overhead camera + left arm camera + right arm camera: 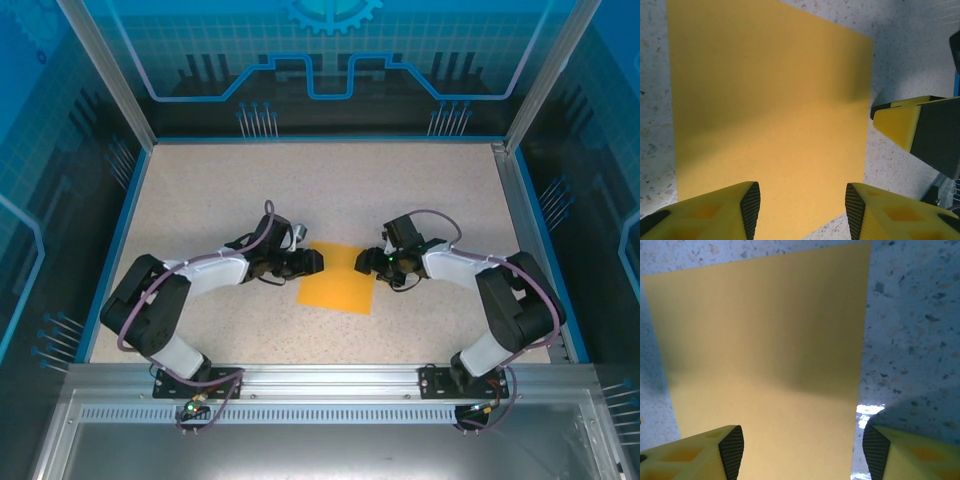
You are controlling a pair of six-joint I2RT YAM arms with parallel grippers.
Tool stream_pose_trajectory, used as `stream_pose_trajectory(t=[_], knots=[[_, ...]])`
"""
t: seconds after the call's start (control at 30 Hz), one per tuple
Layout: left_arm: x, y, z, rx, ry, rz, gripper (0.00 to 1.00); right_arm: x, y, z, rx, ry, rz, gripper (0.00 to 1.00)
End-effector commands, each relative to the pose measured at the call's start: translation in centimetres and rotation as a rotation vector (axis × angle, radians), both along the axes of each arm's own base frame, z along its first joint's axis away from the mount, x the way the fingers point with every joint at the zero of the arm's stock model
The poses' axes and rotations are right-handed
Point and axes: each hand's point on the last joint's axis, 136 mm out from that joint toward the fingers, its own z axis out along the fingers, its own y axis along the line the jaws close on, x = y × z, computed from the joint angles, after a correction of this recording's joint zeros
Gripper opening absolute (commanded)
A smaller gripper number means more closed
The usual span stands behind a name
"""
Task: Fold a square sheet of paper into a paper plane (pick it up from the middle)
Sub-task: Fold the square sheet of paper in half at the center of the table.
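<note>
The square sheet of paper [338,280] lies flat and unfolded on the speckled table, between the two arms. My left gripper [312,262] hovers at its left edge, open, with nothing between the fingers; from the left wrist the orange paper [765,110] spreads out ahead of the jaws [802,207]. My right gripper [366,263] is at the sheet's upper right corner, also open and empty. The right wrist view has the paper [765,340] under and ahead of the wide-apart fingers [800,452]. The right gripper's yellow finger [915,127] appears in the left wrist view beyond the sheet's edge.
The speckled tabletop [320,190] is bounded by blue walls and a metal rail [330,375] at the near edge. Both arm bases sit on that rail.
</note>
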Motion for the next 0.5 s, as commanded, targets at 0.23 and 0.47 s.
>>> stream_pose_trajectory(t=[0.23,0.47], knots=[[-1.2,-0.8,-2.2,-0.009,0.066,-0.08,0.48,0.1,2.1,-0.5,0.13,0.004,0.014,0.64],[-1.7,-0.6,-3.2,0.013,0.093,-0.081,0.46,0.6,2.5,-0.3,0.139,0.0,0.016,0.62]])
